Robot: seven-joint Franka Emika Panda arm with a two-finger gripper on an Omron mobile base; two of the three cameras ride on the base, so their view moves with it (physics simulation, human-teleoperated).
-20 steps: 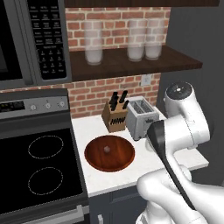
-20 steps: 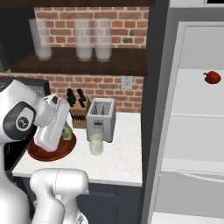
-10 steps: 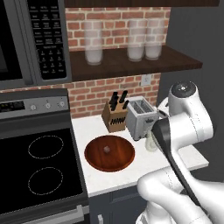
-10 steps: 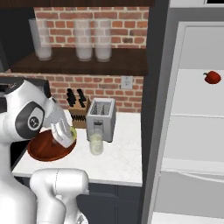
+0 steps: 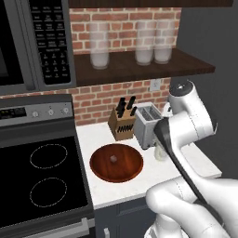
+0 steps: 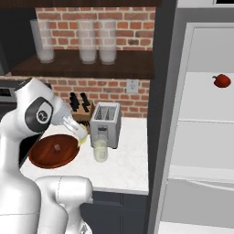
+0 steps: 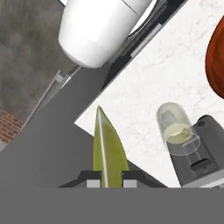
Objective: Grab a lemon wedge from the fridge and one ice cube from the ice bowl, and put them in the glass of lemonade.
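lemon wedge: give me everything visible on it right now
The lemon wedge is a thin, curved, yellow-green sliver tapering to a sharp point, with a pale line running along its ridge. It is pinched at its base between the fingertips of the shut hand and points away from the hand. It hangs above the white marble counter, beside the glass of lemonade, touching neither. In the right base view it shows as a small yellow tip beside the glass.

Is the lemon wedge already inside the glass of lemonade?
No: in the hand view the lemon wedge is pinched in the claw, apart from the glass of lemonade.

Flat, even rendered light, sharp
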